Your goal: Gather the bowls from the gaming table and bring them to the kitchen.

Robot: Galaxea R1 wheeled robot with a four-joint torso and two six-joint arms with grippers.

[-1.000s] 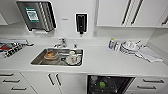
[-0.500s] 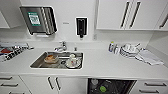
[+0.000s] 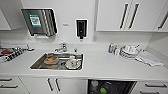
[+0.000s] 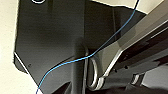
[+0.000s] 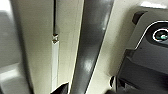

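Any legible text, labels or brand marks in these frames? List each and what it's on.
None can be read.
Paper towel dispenser: green-and-white label on its front, too blurred to read.
Wall: small grey mark beside the black soap dispenser, too blurred to read.
Bottles on the countertop: labels too small to read.
Both wrist views: no text.

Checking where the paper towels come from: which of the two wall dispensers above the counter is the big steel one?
The steel dispenser, above the sink's left end, with a green label. The other dispenser is small and black.
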